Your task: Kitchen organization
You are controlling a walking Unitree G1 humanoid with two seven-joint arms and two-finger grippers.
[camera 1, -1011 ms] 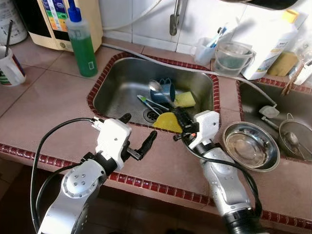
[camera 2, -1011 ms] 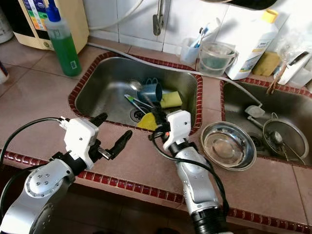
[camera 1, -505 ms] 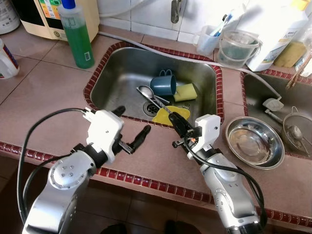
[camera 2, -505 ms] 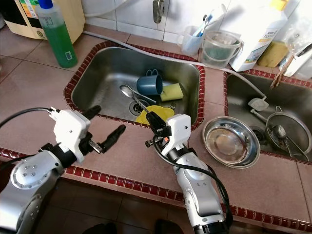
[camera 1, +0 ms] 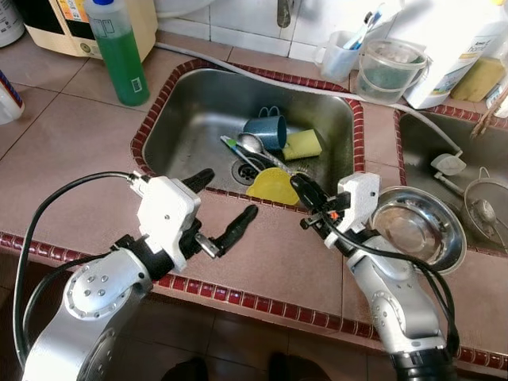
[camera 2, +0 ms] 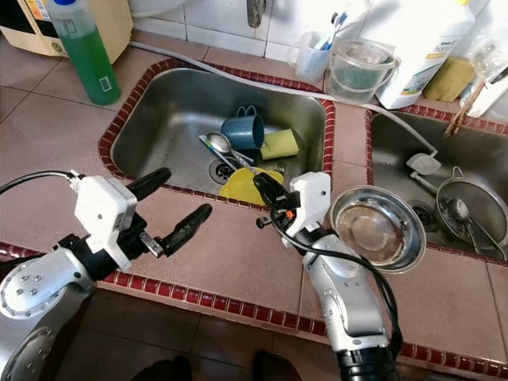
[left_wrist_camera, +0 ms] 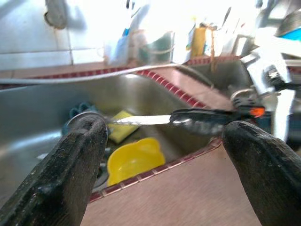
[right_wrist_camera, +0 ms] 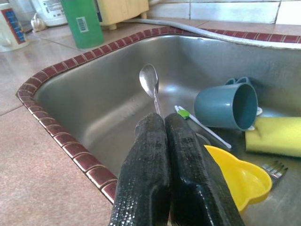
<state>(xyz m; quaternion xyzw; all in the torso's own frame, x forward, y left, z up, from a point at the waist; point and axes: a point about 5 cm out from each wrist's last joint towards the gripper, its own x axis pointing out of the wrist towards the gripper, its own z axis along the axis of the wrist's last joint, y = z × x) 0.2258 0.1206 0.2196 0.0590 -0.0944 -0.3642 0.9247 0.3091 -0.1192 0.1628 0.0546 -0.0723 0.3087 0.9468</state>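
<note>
My right gripper [right_wrist_camera: 164, 141] pinches a spoon [right_wrist_camera: 150, 84] by its handle above the sink [camera 1: 182, 119], while my left gripper [camera 1: 218, 210] hovers spread wide over the counter [camera 1: 71, 159]

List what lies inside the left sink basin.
A blue mug on its side, yellow sponge, yellow dish, fork and utensils over the drain. The dish hides whatever is beneath it.

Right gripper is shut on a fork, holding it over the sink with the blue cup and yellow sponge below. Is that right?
Not quite: the right gripper is shut on a spoon, not a fork. The right wrist view shows its rounded bowl sticking out past the closed fingers. The rest holds: it is over the sink, with the blue cup and yellow sponge below.
</note>
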